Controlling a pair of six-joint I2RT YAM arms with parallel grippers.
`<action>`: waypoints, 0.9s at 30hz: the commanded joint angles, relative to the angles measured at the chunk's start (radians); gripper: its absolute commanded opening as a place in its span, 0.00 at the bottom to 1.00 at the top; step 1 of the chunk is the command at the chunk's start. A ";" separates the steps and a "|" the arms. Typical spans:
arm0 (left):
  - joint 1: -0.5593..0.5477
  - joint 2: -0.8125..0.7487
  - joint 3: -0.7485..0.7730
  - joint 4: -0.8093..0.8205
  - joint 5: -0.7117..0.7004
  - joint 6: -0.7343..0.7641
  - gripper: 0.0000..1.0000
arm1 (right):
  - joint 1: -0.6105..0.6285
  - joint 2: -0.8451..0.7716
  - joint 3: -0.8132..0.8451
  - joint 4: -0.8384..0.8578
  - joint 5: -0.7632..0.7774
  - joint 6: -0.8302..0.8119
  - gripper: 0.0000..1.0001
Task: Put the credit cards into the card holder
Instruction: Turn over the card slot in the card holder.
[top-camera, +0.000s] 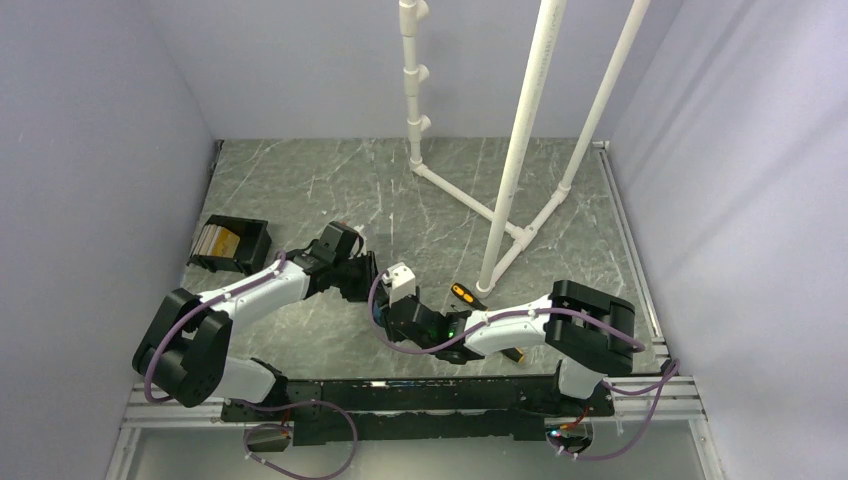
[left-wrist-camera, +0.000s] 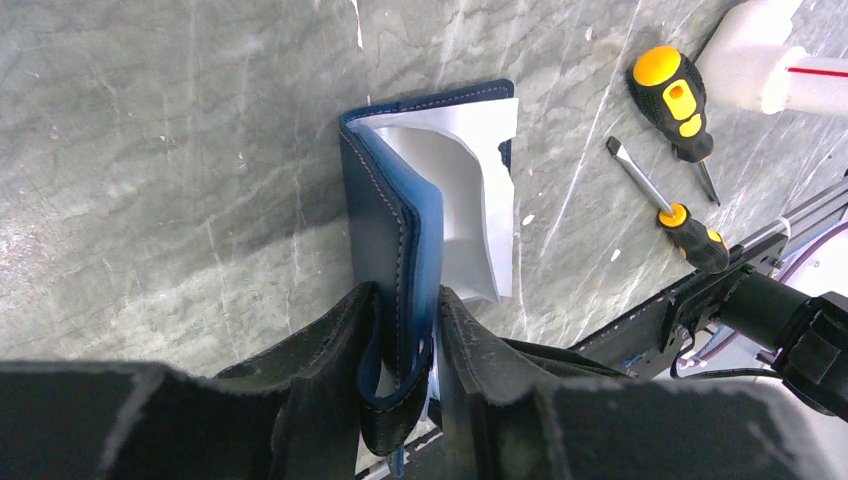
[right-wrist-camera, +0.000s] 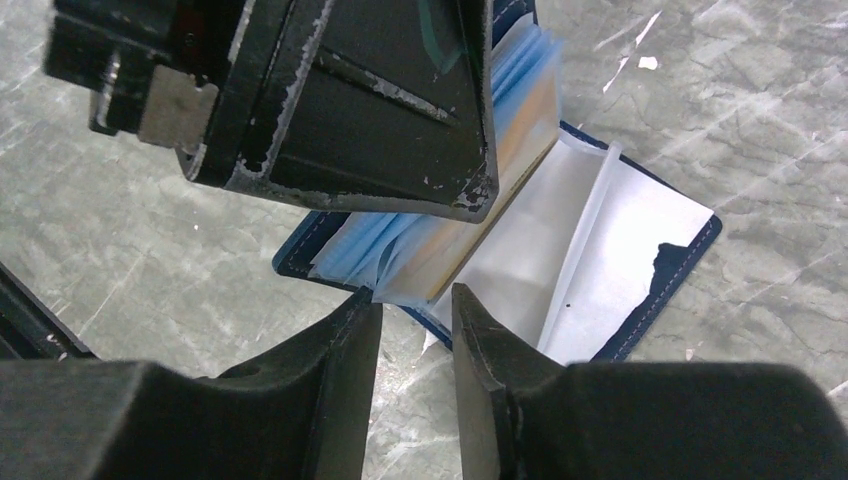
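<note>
The card holder (left-wrist-camera: 390, 200) lay open on the table (left-wrist-camera: 150, 150), one flap clamped upright by the left pincer (left-wrist-camera: 405, 310). An orange card (right-wrist-camera: 522, 140) sat among its blue sleeves. The right pincer (right-wrist-camera: 415, 305), just beside that card's edge, was slightly open and seemingly empty. No other cards were visible.

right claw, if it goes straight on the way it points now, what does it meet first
Most likely the card holder: the right claw points at the near edge of its blue sleeves, just ahead of it. The left claw, clamped on the holder, sits beyond. Depth is unclear.
</note>
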 joint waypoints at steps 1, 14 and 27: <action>-0.003 -0.019 0.012 -0.006 0.009 -0.001 0.34 | -0.001 -0.006 0.020 -0.002 0.071 0.007 0.31; -0.003 -0.017 0.035 -0.038 -0.007 0.015 0.52 | -0.002 -0.004 0.013 -0.033 0.147 0.047 0.15; -0.003 -0.088 0.028 -0.104 -0.066 0.023 0.80 | -0.003 -0.022 -0.027 0.042 0.096 0.039 0.14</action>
